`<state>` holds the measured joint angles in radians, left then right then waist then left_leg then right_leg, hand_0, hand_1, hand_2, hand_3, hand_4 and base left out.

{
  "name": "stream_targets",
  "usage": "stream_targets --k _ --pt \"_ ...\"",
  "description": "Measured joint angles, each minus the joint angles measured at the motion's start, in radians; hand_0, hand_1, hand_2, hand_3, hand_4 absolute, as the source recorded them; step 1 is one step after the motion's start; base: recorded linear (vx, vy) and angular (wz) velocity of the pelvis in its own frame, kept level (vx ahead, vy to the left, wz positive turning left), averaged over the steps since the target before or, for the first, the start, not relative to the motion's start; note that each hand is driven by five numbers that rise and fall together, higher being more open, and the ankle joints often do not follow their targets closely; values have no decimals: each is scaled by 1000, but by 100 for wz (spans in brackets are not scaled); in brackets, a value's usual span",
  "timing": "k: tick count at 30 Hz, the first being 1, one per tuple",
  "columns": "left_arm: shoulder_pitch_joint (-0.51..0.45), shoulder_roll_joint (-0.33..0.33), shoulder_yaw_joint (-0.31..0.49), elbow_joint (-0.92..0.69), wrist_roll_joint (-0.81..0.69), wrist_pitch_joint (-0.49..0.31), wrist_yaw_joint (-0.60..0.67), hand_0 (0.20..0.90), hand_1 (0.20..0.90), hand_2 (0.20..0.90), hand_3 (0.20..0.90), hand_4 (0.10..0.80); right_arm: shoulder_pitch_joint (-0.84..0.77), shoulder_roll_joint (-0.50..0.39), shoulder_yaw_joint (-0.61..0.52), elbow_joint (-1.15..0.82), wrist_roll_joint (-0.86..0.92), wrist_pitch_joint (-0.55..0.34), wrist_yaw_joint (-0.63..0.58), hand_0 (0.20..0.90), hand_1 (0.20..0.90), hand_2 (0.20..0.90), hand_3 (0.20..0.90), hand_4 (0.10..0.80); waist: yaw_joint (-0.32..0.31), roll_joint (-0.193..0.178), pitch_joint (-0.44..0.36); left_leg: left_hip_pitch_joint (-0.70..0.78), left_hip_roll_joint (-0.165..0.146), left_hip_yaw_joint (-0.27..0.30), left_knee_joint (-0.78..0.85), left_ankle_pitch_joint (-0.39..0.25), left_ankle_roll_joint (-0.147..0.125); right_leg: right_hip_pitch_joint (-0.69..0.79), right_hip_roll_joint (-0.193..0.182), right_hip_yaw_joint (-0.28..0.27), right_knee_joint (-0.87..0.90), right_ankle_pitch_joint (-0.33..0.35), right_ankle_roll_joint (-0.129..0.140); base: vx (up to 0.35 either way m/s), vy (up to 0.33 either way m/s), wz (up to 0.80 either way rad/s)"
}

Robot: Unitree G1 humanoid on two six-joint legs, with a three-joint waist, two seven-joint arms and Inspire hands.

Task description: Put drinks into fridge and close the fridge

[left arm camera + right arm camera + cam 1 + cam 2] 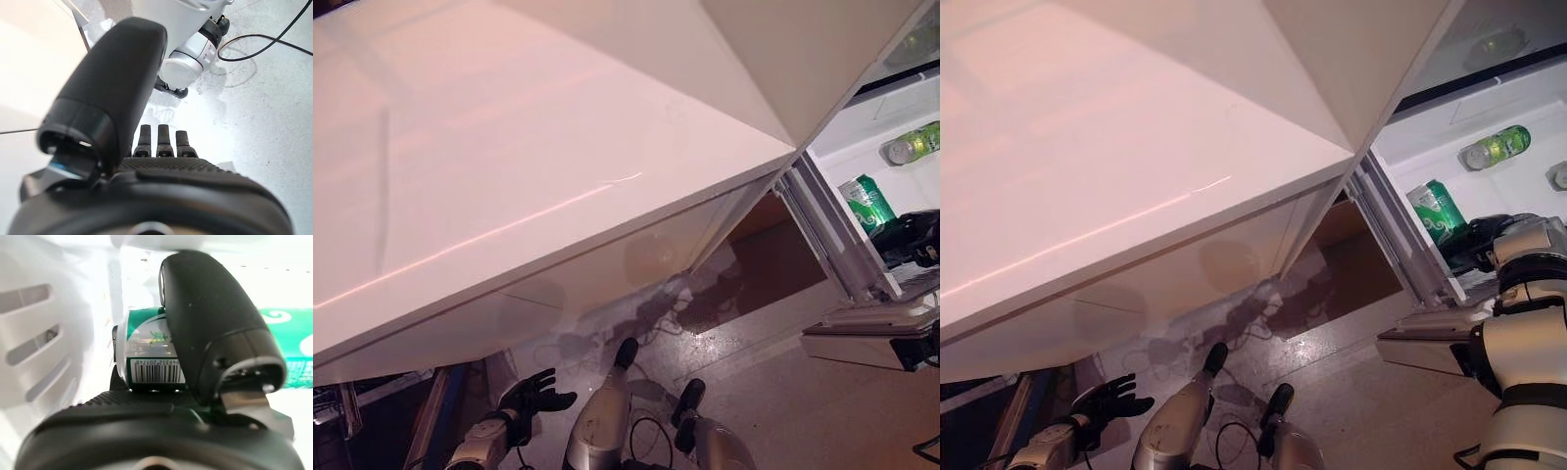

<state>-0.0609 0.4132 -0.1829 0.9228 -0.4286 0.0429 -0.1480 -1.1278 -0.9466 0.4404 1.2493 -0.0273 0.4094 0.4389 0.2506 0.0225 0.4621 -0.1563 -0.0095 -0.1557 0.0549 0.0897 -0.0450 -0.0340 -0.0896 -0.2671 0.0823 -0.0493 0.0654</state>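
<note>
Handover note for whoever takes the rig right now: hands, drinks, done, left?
Right hand: inside the open fridge, shut on a green can, not yet let go.
Left hand: hanging by my leg, fingers spread, holding nothing.
Drinks: a green bottle lies on its side in the same drawer as the can.
Done: the can has reached the fridge.
Left: release the can, pull the arm out, push the white drawer shut. Whether more drinks wait outside cannot be seen.

White fridge drawer (pixel 1518 191) with green can (pixel 1437 210) and green bottle (pixel 1494 148)
</note>
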Motion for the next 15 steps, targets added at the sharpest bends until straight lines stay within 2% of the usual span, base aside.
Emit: stream_targets --k 4,9,12,15 --pt "-6 0 1 0 10 2 -13 900 900 900 900 800 5 2 -27 -51 156 -24 -59 900 900 900 900 800 -28 -1 -1 20 2 9 -2 0 1 16 0 9 -2 3 0 4 -6 -7" --pt "-5 1 2 -21 53 10 -26 900 900 900 900 800 18 1 -127 -284 378 -98 -200 900 900 900 900 800 -63 -9 -4 66 8 42 -17 0 4 38 3 42 -4 11 0 -4 9 -21" --pt "-1 2 2 -37 81 12 -34 900 900 900 900 800 64 1 -178 -438 491 -131 -283 900 900 900 900 800 -78 -30 -23 90 10 65 -26 -2 8 49 2 65 -9 14 2 -4 -9 -20" --pt "2 5 1 -39 103 16 -36 900 900 900 900 800 138 2 -236 -561 578 -158 -357 900 900 900 900 800 -93 -67 -56 104 11 89 -38 -5 12 51 1 87 -16 19 4 -15 -10 -22"
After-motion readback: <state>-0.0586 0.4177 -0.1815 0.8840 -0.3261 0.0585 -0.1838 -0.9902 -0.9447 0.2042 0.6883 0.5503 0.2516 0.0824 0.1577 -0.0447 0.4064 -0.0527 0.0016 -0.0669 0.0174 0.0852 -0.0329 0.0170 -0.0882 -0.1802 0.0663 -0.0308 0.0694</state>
